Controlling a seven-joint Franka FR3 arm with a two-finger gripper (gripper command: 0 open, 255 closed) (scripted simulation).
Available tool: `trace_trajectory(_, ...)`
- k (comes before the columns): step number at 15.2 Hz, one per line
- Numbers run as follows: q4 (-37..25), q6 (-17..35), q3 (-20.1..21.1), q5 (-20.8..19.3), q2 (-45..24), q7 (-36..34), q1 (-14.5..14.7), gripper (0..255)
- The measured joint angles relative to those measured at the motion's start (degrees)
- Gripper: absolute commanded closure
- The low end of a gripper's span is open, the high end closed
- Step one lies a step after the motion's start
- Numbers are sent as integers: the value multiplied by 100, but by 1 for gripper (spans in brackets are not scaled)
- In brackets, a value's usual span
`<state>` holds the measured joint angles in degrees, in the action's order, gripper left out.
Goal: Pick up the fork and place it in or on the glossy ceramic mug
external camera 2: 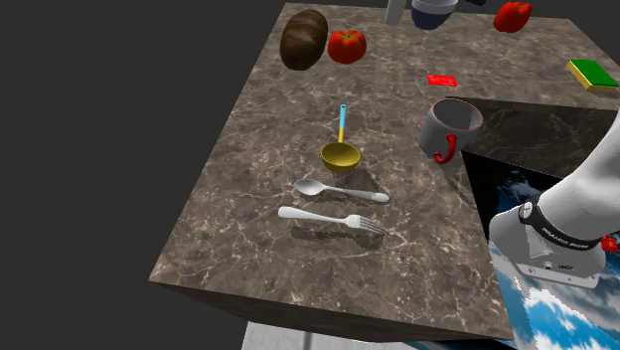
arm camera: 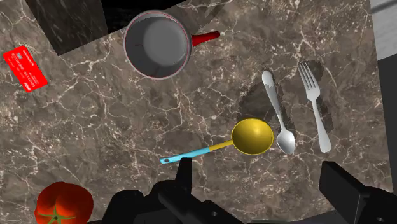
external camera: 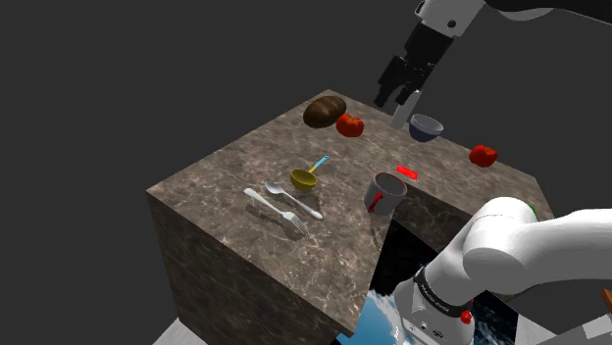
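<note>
Black fingers [arm camera: 343, 188] of the gripper [arm camera: 257, 167] stand spread wide in the wrist view, clasping and touching nothing. In the shoulder view the gripper hangs at upper centre-right, above the far side of the marble table [external camera 2: 248, 179]. One fork [external camera 2: 333, 219] lies flat at lower centre of the second exterior view, just beside one spoon [external camera 2: 343, 191]; the two run nearly parallel and do not touch. One yellow ladle [external camera 2: 341, 154] with a blue handle sits just past the spoon. One grey mug [external camera 2: 452, 127] with a red handle stands upright at centre right, at the lip of a notch cut into the table, well apart from the fork. Along that view's top are one bread loaf [external camera 2: 303, 40], one tomato [external camera 2: 347, 45], one other red vegetable [external camera 2: 512, 15] and one dark bowl [external camera 2: 434, 12]. One red card [external camera 2: 442, 80] lies near the mug and one green sponge [external camera 2: 593, 74] at far right. Bare marble surrounds the fork, which lies toward the table's lower edge in that view.
</note>
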<state>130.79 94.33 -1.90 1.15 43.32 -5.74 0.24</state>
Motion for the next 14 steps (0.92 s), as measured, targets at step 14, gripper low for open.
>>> trace_trajectory(14, 1127, 1736, 951, 306, -915, -731, 401, 0)
